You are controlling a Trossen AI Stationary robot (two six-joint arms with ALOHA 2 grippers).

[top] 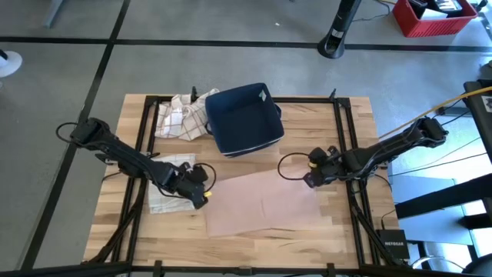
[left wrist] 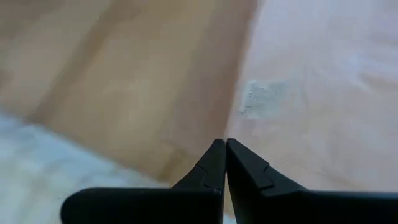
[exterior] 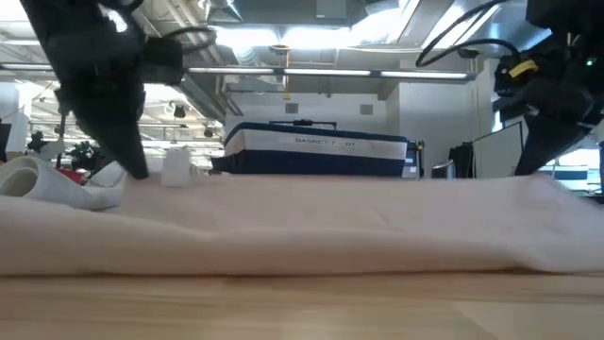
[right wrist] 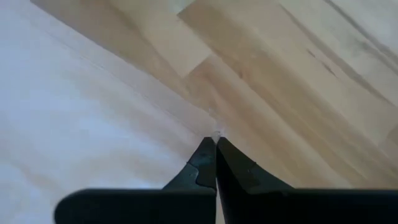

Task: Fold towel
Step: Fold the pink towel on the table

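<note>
Left hand (top: 204, 198) closed, pink towel (top: 265, 201) flat, folded

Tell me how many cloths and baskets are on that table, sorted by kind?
Pink towel: 1
Checked cloth: 1
White cloth: 1
Dark blue basket: 1
Total: 4

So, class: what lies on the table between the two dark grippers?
In the high view, the flat pink towel spans between left gripper and right gripper.
</note>
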